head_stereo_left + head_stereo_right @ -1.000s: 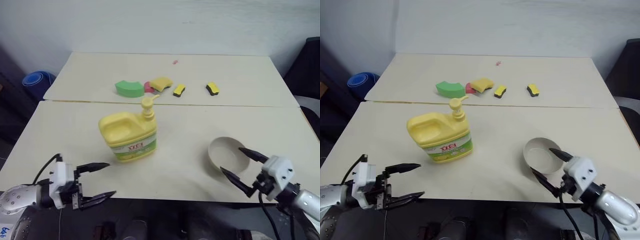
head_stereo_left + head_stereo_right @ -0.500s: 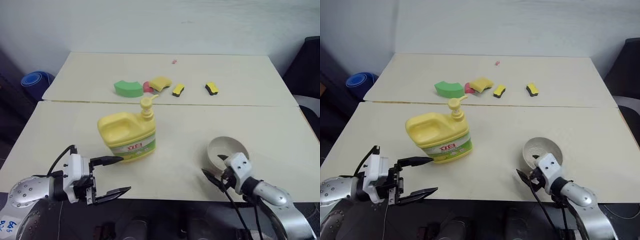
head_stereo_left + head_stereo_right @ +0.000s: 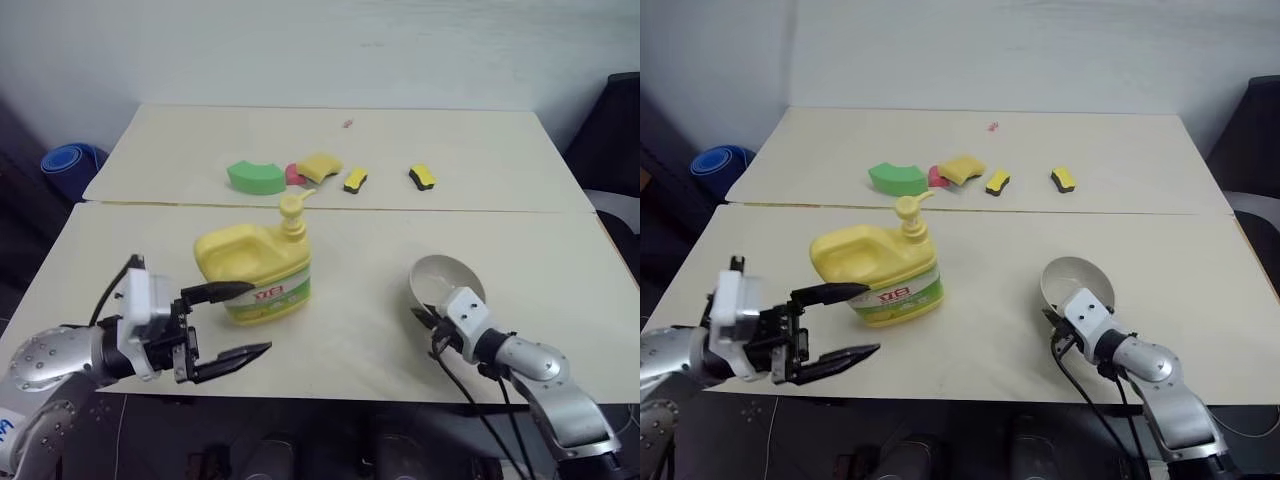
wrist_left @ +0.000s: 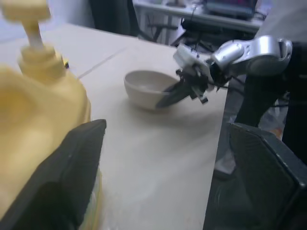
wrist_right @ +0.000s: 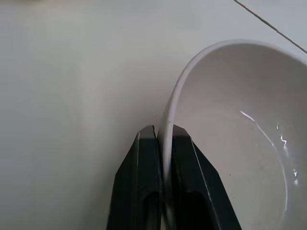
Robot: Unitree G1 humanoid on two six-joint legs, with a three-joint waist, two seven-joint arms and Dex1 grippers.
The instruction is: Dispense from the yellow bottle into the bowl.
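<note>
Moved since a second ago: right gripper has come in from the near right and pinched the bowl by its near rim; left gripper has risen toward the yellow bottle.
Right gripper: closed on the bowl's rim, one finger inside the wall, one outside, tipping the bowl up on edge.
Left gripper: fingers spread wide, one tip at the bottle's near left side, holding nothing.
Bottle: upright left of centre on the near table, pump on top, spout pointing right.
Bowl: right of the bottle, well apart from it.
Far table: green, red and yellow sponge pieces, clear of the work.
Risk: thin rim pinch may slip, so the bowl could drop or skid.
Risk: a sideways nudge from the left finger could push the bottle over.
Risk: bowl is not under the spout; pumping now would spill on the table.
</note>
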